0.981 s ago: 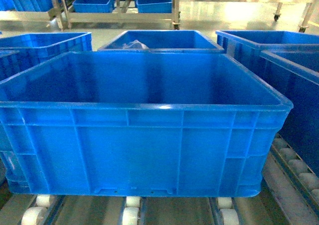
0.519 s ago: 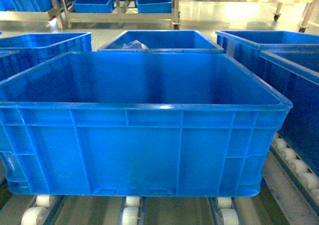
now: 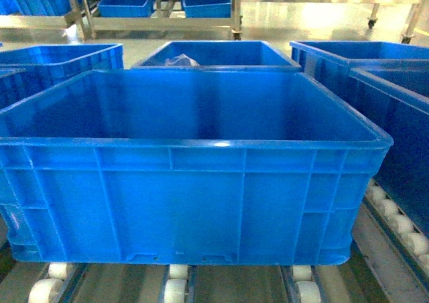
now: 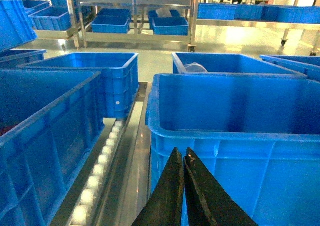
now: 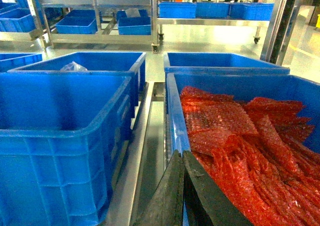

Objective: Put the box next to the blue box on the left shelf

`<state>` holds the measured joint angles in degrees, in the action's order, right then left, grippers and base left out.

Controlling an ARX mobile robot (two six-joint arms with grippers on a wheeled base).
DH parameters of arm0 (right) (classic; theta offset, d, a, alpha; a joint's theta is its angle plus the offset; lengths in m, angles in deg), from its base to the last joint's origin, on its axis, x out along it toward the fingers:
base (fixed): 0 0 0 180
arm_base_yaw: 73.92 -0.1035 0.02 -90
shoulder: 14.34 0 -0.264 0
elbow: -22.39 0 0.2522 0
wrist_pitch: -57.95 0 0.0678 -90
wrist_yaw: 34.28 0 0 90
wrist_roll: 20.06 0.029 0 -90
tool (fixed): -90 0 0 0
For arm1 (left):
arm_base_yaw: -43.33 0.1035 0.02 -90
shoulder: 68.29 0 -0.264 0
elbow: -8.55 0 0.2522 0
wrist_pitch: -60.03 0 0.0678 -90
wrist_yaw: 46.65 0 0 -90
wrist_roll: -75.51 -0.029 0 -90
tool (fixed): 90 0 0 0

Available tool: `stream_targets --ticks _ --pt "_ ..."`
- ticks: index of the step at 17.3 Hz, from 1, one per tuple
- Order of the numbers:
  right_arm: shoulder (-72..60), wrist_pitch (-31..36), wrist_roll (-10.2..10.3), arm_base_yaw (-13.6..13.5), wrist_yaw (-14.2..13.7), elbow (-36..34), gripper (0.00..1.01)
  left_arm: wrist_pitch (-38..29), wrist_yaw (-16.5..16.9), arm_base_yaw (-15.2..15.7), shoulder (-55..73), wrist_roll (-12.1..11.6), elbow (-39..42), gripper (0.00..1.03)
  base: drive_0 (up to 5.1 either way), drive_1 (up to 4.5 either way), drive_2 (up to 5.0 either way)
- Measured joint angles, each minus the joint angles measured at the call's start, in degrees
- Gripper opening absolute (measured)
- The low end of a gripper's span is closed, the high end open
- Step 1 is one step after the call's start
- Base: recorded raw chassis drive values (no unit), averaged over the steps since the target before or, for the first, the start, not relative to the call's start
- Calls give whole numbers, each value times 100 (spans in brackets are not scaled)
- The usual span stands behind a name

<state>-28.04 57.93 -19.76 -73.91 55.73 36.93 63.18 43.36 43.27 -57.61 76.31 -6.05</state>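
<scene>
A: Box (image 3: 194, 169) front and centre in head view, big bright-blue crate, thick rim, ribbed sides, nothing visible inside. Sits on the left shelf (image 3: 175, 284), white rollers showing under its near edge.

B: Neighbours?

A: Blue crate to its left (image 3: 60, 62), close beside it, a narrow gap between them. Another behind it (image 3: 218, 53) with something pale and crumpled inside. 2 more on the right (image 3: 395, 115), on their own roller rail.

B: Left wrist view?

A: Left gripper (image 4: 183, 158) low in frame, black fingers pressed together, tips meeting, nothing between them. Tips sit in front of the box's near wall, close to its left corner; contact with the wall can't be told. Row of white rollers (image 4: 100, 166) runs between the box and the left crate.

B: Right wrist?

A: Right gripper (image 5: 181, 161), fingers also clenched tip to tip, holding nothing. It points at the rim of a crate full of red crinkled bags (image 5: 240, 146). Box is at the left of that view, a metal rail between it and the red-filled crate.

B: Background?

A: Steel racks (image 3: 161, 15) on a shiny floor, smaller blue bins on them. Neither gripper shows in the head view.
</scene>
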Motion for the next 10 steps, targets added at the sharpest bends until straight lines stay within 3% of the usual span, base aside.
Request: stream_targets --ticks 4,6,8,9,10 --pt "122 -131 2 0 2 0 2 101 0 0 -109 0 -2 2 0 0 0" --pt "203 -195 0 0 2 0 2 872 -2 0 -588 -4 -4 2 0 0 0" --pt "310 -310 0 0 2 0 2 1005 0 0 -1034 -7 -4 2 0 0 0" --pt "417 -435 0 0 2 0 2 1073 -11 0 -1023 -15 -7 2 0 0 0" --pt "885 -1176 0 4 13 4 2 1130 -9 0 -1021 -22 -4 2 0 0 0"
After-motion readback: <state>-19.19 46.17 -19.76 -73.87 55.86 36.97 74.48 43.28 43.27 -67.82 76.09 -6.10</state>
